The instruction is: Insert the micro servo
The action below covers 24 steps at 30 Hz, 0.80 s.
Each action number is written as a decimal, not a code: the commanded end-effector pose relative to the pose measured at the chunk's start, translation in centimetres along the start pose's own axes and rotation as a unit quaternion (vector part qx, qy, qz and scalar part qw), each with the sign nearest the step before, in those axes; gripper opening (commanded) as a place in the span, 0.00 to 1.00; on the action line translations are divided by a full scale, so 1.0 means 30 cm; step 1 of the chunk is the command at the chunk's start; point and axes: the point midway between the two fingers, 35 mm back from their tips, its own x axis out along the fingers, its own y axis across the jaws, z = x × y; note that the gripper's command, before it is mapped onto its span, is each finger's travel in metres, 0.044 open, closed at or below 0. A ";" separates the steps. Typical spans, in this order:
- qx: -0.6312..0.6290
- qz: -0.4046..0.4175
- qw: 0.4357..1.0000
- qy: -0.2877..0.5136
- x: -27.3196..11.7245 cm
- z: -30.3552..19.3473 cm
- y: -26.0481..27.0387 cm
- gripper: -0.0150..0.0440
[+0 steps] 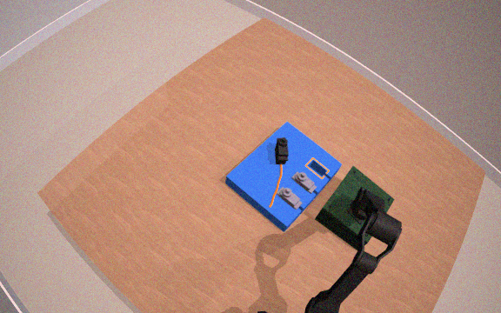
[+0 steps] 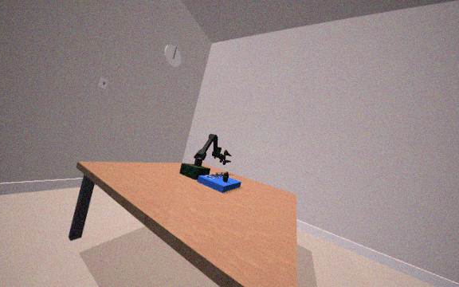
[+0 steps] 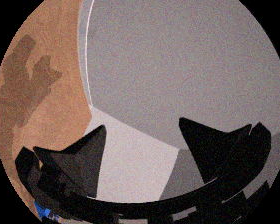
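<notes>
The loose black micro servo (image 1: 281, 150) (image 2: 225, 176) stands on the blue deck (image 1: 250, 174) (image 2: 213, 183), away from the pocket. Its round output end shows from above, and its orange cable (image 1: 280, 178) trails across the deck toward the grey servos. The marked pocket (image 1: 318, 168) is a dark, empty opening inside a pale outline near the deck's edge, with a notch toward that edge. My gripper (image 2: 229, 158) (image 3: 143, 122) is open and empty, raised high above the deck and away from the servo. In the top view its fingers are essentially out of frame.
Two grey servos (image 1: 304, 182) (image 1: 290, 197) sit in the deck in a row beside the pocket. The dark green base block (image 1: 335, 204) (image 2: 187, 171) carries my arm and stands close beside the deck. A corner of the deck (image 3: 42, 209) shows low in the wrist view.
</notes>
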 end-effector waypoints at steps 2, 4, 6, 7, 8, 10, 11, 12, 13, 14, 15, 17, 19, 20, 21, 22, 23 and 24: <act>0.002 0.002 1.000 0.001 0.006 -0.005 0.003 1.00; 0.006 0.005 1.000 0.002 0.018 -0.014 0.009 1.00; 0.014 0.010 1.000 0.003 0.036 -0.029 0.019 1.00; 0.018 0.013 1.000 0.004 0.048 -0.038 0.025 1.00; 0.020 0.015 1.000 0.009 0.060 -0.054 0.032 1.00; 0.027 0.019 0.999 0.013 0.072 -0.070 0.041 1.00; 0.030 0.022 0.999 0.013 0.080 -0.076 0.046 1.00; 0.035 0.025 0.999 0.014 0.091 -0.085 0.053 1.00; 0.040 0.029 0.999 0.015 0.103 -0.095 0.061 1.00; 0.045 0.035 0.998 0.020 0.110 -0.111 0.073 1.00; 0.050 0.039 0.998 0.021 0.122 -0.121 0.081 1.00; 0.061 0.047 0.997 0.023 0.146 -0.144 0.100 1.00; 0.072 0.056 0.995 0.026 0.169 -0.168 0.120 1.00; 0.078 0.061 0.995 0.027 0.181 -0.180 0.129 1.00; 0.083 0.066 0.994 0.029 0.194 -0.196 0.141 1.00; 0.086 0.070 0.993 0.031 0.203 -0.210 0.151 1.00; 0.089 0.074 0.993 0.033 0.212 -0.224 0.160 1.00; 0.094 0.078 0.992 0.035 0.222 -0.237 0.169 1.00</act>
